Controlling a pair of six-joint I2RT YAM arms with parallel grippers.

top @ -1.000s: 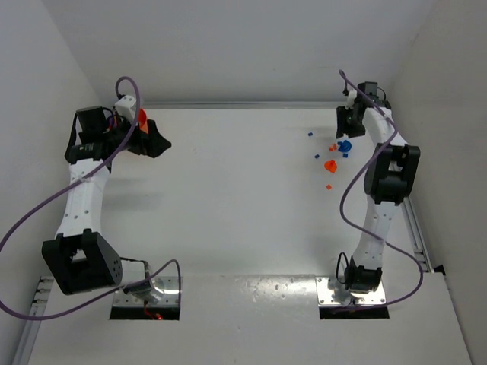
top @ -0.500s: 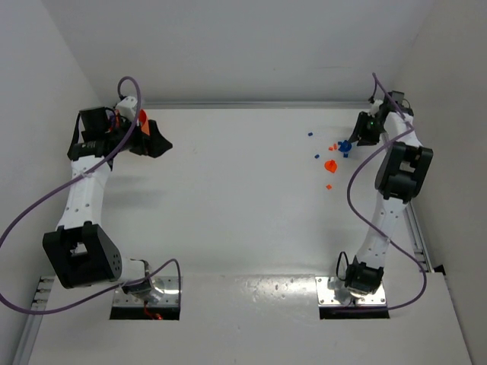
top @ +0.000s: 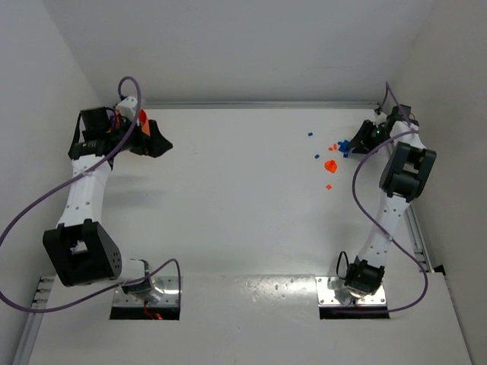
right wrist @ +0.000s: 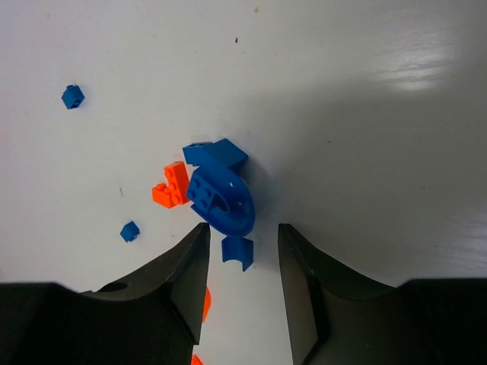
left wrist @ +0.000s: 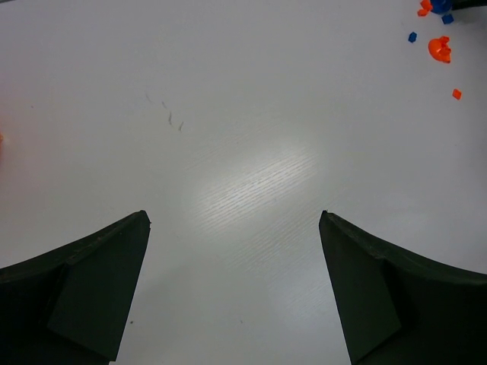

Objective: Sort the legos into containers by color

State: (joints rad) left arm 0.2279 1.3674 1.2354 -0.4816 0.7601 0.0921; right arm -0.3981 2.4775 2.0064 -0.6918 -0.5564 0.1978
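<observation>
Blue plastic arch brick (right wrist: pixel 237 253), very small, lies betw. the black fingers (right wrist: pixel 183 281) of the right gripper (right wrist: pixel 242 232). They stand narrow and do not touch it. Just beyond are a blue curved plastic piece (right wrist: pixel 221 201) and an orange plastic corner brick (right wrist: pixel 170 187), side by side. All lie loose near the far right corner of the white tabletop (top: pixel 228 190). The small round orange plastic bowl (top: pixel 330 165) is near, contents unclear. Left gripper (left wrist: pixel 234 220) is wide and empty, near the far left corner. Sorting seems hardly begun; approx. all bricks remain.

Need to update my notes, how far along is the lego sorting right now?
Nothing looks sorted: blue legos and orange legos lie mixed on the table. In hand: the right gripper, open, straddles a small blue brick. The left gripper is open and empty. All sorting remains.
</observation>
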